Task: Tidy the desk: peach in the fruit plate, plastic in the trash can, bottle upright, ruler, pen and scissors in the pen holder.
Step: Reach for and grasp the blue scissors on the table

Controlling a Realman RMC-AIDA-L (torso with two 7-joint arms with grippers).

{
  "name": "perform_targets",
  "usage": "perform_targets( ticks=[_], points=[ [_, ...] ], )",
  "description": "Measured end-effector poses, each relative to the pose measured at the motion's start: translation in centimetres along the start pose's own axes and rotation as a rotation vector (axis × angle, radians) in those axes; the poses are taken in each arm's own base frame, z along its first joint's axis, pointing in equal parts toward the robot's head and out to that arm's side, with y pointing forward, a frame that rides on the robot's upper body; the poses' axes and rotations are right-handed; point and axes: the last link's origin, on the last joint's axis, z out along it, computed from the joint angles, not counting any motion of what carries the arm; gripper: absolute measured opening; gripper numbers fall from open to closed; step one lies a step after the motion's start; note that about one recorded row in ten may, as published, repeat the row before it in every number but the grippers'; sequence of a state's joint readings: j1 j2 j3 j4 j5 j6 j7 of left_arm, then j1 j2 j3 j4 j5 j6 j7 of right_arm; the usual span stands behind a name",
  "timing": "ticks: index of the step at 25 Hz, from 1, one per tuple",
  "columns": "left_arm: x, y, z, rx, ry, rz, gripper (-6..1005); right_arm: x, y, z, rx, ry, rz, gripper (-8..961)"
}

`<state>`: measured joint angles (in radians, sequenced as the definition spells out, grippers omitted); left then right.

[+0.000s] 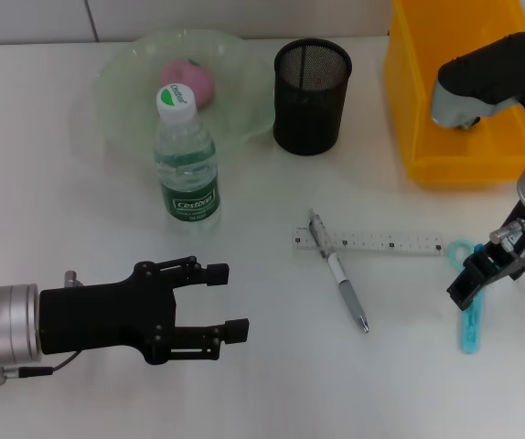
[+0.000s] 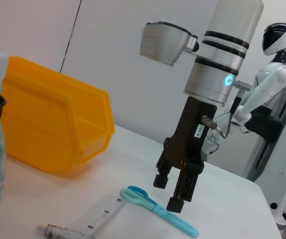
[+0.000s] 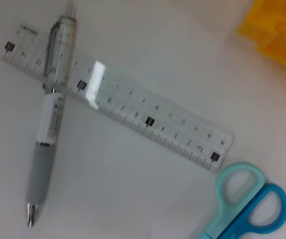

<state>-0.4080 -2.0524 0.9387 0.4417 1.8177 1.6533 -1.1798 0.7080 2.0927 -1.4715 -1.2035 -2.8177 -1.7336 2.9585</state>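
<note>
"Cestbon" on the bottle (image 1: 187, 154) cap and green label; centimetre numbers along the ruler (image 3: 133, 112)

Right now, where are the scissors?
The scissors lie flat on the desk's right side, under the right gripper, handles by the ruler's end.

Smooth matt white bench (image 1: 107, 384); glossy yellow plastic trash can (image 1: 455, 101); black wire-mesh pen holder (image 1: 310, 96). Clear glossy plastic ruler (image 3: 118, 99) and bottle (image 1: 187, 165), translucent green fruit plate (image 1: 121, 87). Matt black left claw (image 1: 230, 302) on a brushed-metal wrist.
</note>
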Motion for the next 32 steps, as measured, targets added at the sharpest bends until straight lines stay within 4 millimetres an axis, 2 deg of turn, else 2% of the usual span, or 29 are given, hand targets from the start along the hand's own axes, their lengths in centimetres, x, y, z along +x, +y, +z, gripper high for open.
perform_targets(
  ticks=[8, 32],
  points=[
    [0.0, 0.0, 0.0, 0.000, 0.001, 0.003, 832, 0.1, 0.0, 1.1, 0.003, 0.010, -0.003, 802],
    [-0.3, 0.1, 0.0, 0.005, 0.001, 0.005, 832, -0.2, 0.4, 1.9, -0.015, -0.011, -0.008, 798]
  ],
)
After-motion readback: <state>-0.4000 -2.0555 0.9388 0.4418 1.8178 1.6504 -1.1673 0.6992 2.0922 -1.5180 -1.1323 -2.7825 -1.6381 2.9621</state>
